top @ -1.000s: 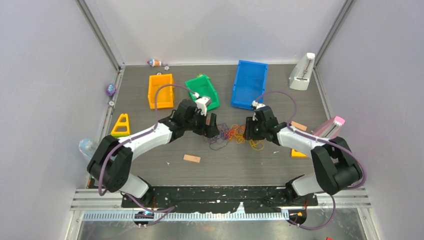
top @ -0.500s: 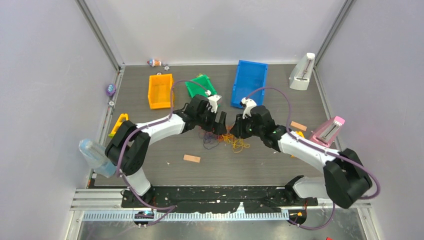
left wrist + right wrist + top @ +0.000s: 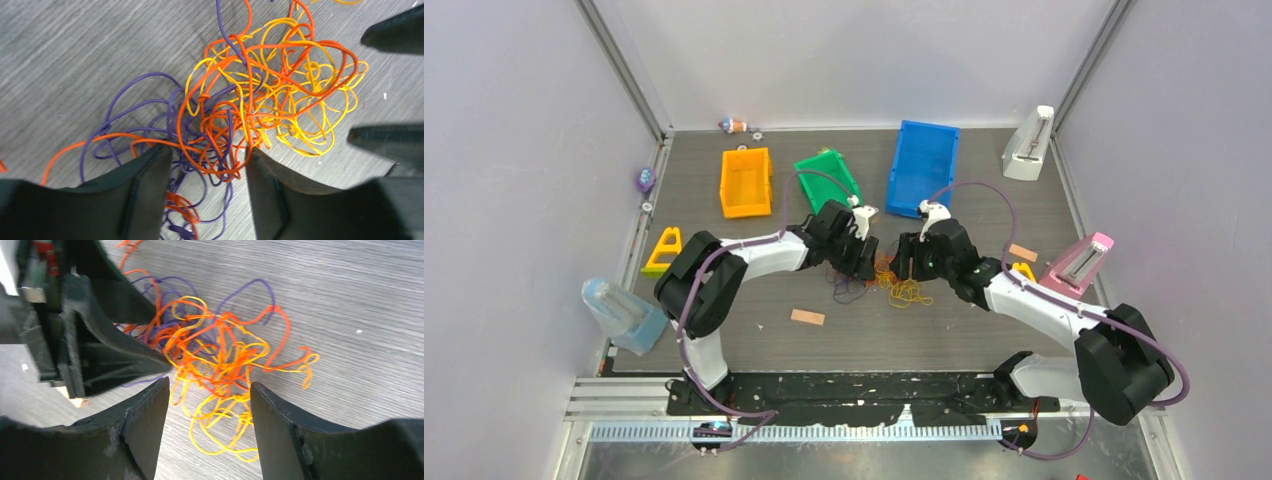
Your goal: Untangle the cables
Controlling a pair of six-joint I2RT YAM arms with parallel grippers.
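— Grey wood-grain table inside pale walls: that's my whole workspace from up here.

— Why is the clutter at the back?

— As I read it, the 3 bins, namely the orange bin, the green bin and the blue bin, sit along the far side to stay out of the way of the job in the middle.

— And the arms?

— I have the left arm and the right arm bent inward, so the 2 claws face each other low over the table, 1 on each flank of the knot. Opposite sides is what lets me pull it apart.

— Are the claws holding anything?

— No. The left gripper has its fingers apart and straddles purple and orange-red strands, with nothing pinched. The right gripper is also spread, with yellow loops lying in the gap.

— Where are the cables?

— The cables lie in 1 heap on the table between the claws. All 3 colours are looped through each other, purple mostly toward my left claw and yellow toward my right. I'd judge the untangling barely begun.
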